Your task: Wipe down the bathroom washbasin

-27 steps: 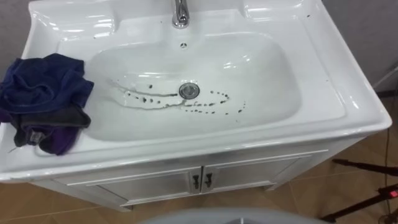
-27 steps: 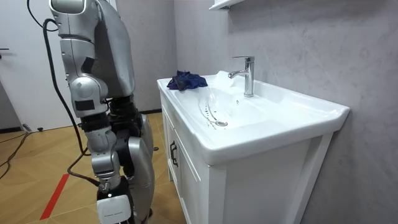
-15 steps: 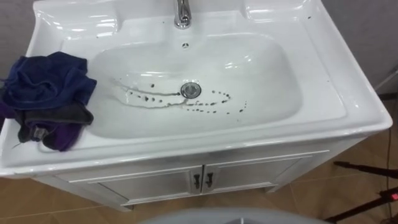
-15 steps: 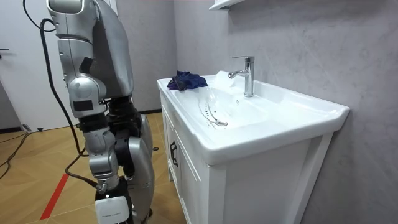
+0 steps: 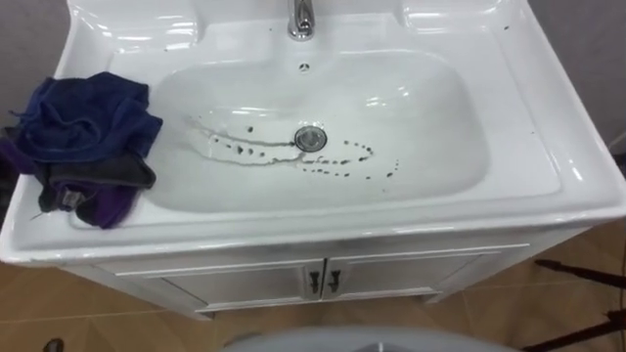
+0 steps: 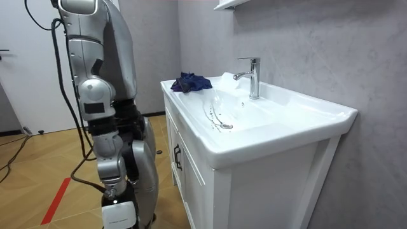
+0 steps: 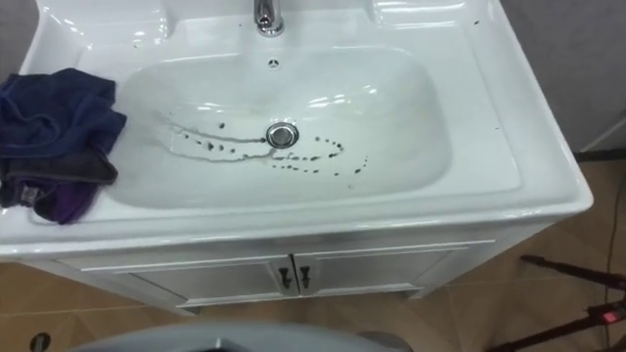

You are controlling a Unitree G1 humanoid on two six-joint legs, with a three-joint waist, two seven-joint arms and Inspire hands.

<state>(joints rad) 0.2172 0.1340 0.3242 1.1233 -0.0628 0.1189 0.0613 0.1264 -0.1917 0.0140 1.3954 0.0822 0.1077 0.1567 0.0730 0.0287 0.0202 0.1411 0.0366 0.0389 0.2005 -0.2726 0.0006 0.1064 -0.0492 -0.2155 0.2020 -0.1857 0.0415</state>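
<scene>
The white basin (image 5: 548,147) lies below me on its cabinet. Dark specks and a grey streak (image 5: 342,161) run across the bowl's floor on both sides of the metal drain (image 5: 310,137). A crumpled dark blue cloth (image 5: 88,147) lies on the rim at the left, one purple and grey corner hanging toward the front edge. In the room view I stand before the basin (image 6: 286,121), the cloth (image 6: 191,82) at its far end. My right arm hangs straight down at my side, with the right hand (image 6: 116,200) low by my leg.
A chrome faucet (image 5: 302,20) stands at the back middle of the basin. Two cabinet doors with dark handles (image 5: 323,282) are under the front edge. Dark stand legs (image 7: 567,274) cross the wooden floor at the right. A grey wall is behind the basin.
The whole eye view has shifted, so the camera moved. In the room view my body has come slightly closer to the basin. The cloth and specks lie as before.
</scene>
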